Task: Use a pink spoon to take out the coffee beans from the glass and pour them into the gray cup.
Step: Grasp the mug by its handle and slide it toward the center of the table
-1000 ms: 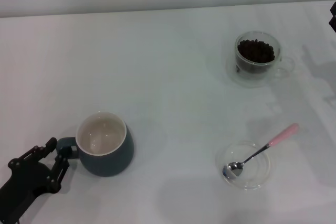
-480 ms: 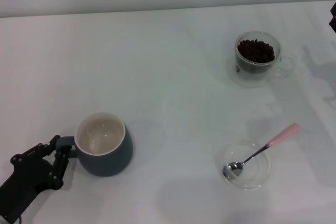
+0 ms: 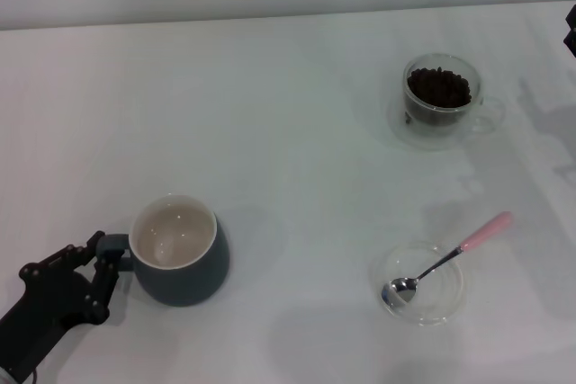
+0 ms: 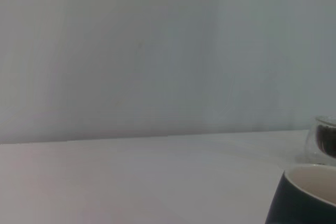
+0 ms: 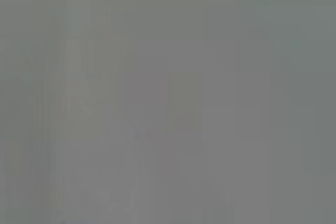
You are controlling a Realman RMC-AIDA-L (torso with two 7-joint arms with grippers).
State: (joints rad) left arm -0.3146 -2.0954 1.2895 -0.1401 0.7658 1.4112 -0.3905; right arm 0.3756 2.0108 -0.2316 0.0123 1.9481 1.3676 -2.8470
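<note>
Head view: gray cup (image 3: pixel 180 261) at lower left, inside bare, no beans in yet. Left gripper (image 3: pixel 97 263) at the frame's lower left corner, fingers pinching the cup's handle. Glass (image 3: pixel 440 101) at upper right, heaped with beans (image 3: pixel 438 87). Spoon (image 3: pixel 445 261) at lower right, untouched, bowl resting in a dish (image 3: pixel 423 283), pink end jutting over the rim. Right gripper only a dark sliver at the right edge; fingers impossible to tell. Scooping and pouring all left to do.

Left wrist view: cup rim (image 4: pixel 310 195) at lower right, glass at right edge.

Right wrist view: blank gray.
</note>
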